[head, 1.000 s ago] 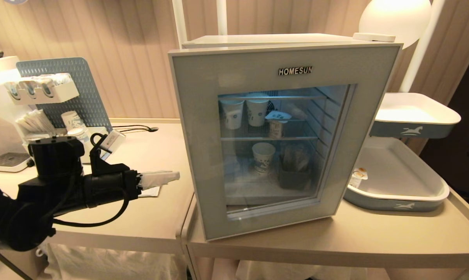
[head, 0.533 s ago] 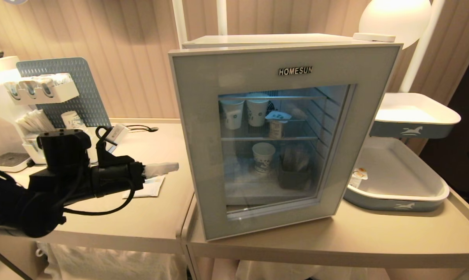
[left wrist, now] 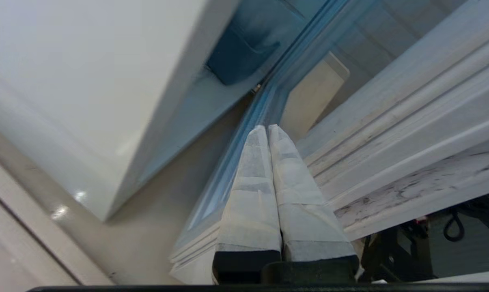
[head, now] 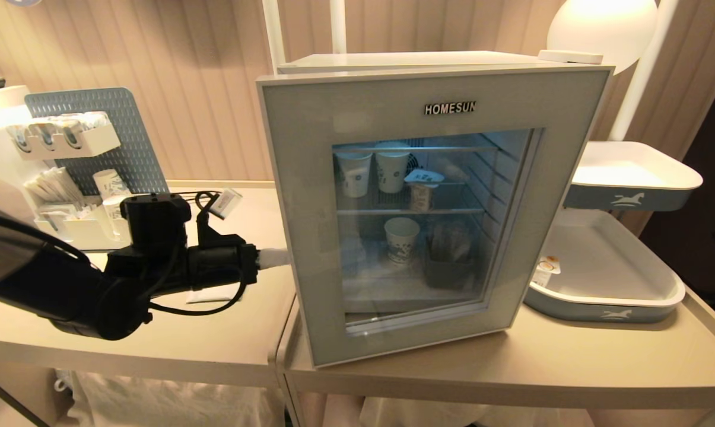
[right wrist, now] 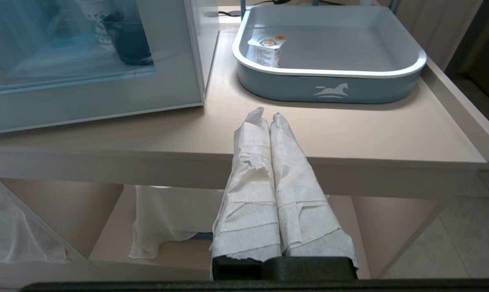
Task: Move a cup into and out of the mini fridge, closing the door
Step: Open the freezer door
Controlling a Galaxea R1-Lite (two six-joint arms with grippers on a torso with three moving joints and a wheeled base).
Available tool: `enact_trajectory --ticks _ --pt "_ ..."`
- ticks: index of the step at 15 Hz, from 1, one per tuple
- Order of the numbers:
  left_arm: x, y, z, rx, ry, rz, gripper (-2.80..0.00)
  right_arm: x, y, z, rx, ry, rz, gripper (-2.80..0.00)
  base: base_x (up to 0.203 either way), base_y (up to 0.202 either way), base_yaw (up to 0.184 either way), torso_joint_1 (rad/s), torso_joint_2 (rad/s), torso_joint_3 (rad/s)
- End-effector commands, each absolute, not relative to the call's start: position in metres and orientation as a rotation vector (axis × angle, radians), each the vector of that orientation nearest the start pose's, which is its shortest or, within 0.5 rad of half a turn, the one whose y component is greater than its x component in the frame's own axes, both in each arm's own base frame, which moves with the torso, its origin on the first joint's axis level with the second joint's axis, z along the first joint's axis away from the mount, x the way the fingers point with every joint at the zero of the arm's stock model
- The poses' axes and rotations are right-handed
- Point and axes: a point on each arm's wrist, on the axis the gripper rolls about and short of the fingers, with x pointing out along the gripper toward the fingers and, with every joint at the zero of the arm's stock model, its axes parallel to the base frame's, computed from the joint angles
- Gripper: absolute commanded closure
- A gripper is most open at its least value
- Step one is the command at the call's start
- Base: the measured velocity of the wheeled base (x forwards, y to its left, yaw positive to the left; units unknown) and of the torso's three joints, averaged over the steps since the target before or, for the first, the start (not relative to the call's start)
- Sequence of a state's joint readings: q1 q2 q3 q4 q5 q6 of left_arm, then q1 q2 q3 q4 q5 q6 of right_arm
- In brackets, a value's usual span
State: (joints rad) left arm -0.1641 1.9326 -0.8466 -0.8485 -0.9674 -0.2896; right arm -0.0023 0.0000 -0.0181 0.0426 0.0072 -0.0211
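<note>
1. Close at my left side, my left gripper point(left wrist: 267, 129) is clenched with nothing between its wrapped fingers point(left wrist: 252, 190), its tips pushed into the narrow gap at the left edge of the door point(head: 428, 207), between door frame and cabinet.
2. My right gripper point(right wrist: 267, 115) hangs low before the table's front edge, pinched closed and holding nothing.
3. On the beige table point(head: 571, 362), bare room runs along the front, in front of the mini fridge point(head: 410, 62) and the tray.
4. Right of the fridge, the cup point(right wrist: 265, 50) stands inside the blue-grey tray point(right wrist: 329, 87), near its left wall, apart from both my grippers.
5. Behind the glass, paper cups point(head: 391, 169) stand on the wire shelves.
6. Further left, a perforated rack point(head: 105, 136) with sachets stands against the ribbed wall.
</note>
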Motion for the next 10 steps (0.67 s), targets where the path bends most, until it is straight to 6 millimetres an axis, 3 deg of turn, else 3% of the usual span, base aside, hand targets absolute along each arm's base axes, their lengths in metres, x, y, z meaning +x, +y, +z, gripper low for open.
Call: enact_trajectory --ticks 1,5,8,10 --pt "0.331 -0.078 0.140 -0.355 0.397 -1.104 0.00 -0.024 0.000 0.076 -0.021 0.026 0.006 0.00 0.000 0.000 0.000 0.000 0.00 0.000" --pt "0.289 -0.088 0.171 -0.319 0.338 -1.181 0.00 -0.024 0.000 0.076 -0.021 0.026 0.005 0.00 0.000 0.000 0.000 0.000 0.00 0.000" --pt "0.263 -0.109 0.183 -0.300 0.331 -1.277 0.00 -0.024 0.000 0.076 -0.021 0.026 0.005 0.00 0.000 0.000 0.000 0.000 0.00 0.000" --pt "0.240 -0.133 0.191 -0.281 0.349 -1.388 0.00 -0.024 0.000 0.076 -0.021 0.026 0.006 0.00 0.000 0.000 0.000 0.000 0.00 0.000"
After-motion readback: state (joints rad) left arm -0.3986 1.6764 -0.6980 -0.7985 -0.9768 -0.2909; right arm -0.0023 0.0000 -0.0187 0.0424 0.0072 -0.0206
